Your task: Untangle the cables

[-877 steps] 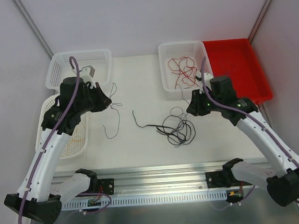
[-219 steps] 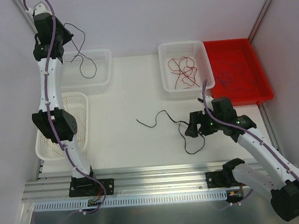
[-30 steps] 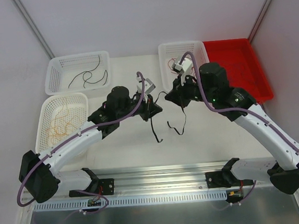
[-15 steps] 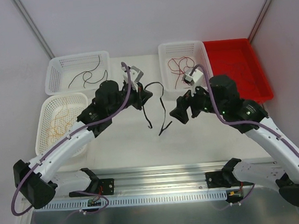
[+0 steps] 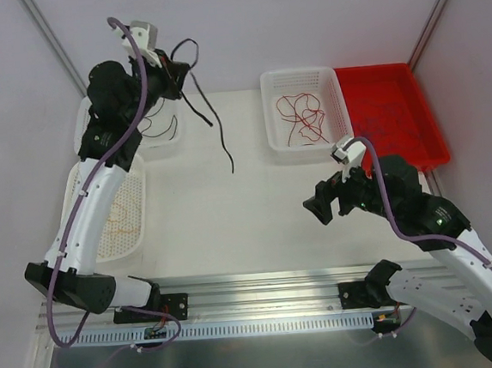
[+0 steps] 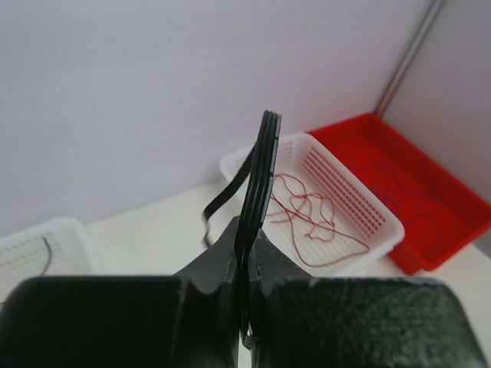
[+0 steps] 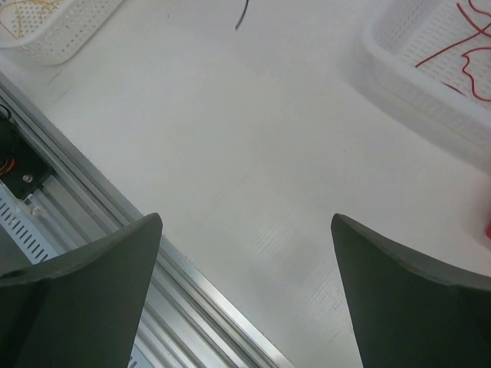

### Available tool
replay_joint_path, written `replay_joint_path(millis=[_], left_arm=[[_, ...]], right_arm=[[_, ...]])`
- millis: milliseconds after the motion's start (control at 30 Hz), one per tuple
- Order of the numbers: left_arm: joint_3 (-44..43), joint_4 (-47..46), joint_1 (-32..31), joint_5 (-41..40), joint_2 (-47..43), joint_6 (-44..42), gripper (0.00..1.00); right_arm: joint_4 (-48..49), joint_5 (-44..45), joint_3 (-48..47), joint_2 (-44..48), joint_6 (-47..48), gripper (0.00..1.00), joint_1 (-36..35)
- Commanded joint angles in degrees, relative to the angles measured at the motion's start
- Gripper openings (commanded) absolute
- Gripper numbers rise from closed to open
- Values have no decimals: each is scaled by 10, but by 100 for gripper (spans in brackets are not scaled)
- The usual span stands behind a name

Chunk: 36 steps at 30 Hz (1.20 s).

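Clamped tight on 1 black cable (image 5: 211, 122): left gripper (image 5: 174, 72), raised high over the far-left of the table (image 5: 233, 228). Pinched near the cable's upper end, with a short loop above the fingers and a long tail dangling free. Tip just off the surface or just touching it; cannot tell which.

Gaping wide, holding nothing: right gripper (image 5: 321, 208), raised well above bare table at near right, well apart from that cable.

Elsewhere:
- red cables (image 5: 302, 117) in the far white basket (image 5: 267, 113)
- dark cables (image 5: 389, 124) in the red tray (image 5: 432, 146)
- yellow cables (image 5: 120, 222) in the near-left basket (image 5: 77, 177)

Handling, as a judgement: very light, limp, springy with kinks. Thin and smooth, so likely to slip unless pinched squarely. Not fragile. Best taken near 1 end, letting the rest hang straight.

No brand, label or writing legible anywhere.
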<state>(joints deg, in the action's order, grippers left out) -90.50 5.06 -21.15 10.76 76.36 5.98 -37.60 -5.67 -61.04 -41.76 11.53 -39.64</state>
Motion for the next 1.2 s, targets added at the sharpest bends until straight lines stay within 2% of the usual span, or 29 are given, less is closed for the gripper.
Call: replay_joint_path(millis=[0,267,467,567,767,933,1033,1167], left_arm=[[-89,7,55,19,36,5,0],[-271,14,222,50,149,58,0],[-350,13,280,53,258,68,0],[-361,14,302,43,313,67,0],[-304,13,320,23,382,67,0],[-243,13,325,-62,412,90,0],[-196,14,329,-120,424,129,0],[-172,28,347,-133,440,214,2]], right_arm=[[-5,13,14,2,-18,97,-3],[3,1,34,-10,-26,97,-2],[10,-5,47,-31,-28,97,-2],[14,-4,52,-45,-28,97,-2],[23,-3,63,-82,-25,97,-2],[32,-8,65,-109,-21,97,-2],[38,-13,67,-119,-21,97,-2],[39,-13,71,-126,-19,97,-2]])
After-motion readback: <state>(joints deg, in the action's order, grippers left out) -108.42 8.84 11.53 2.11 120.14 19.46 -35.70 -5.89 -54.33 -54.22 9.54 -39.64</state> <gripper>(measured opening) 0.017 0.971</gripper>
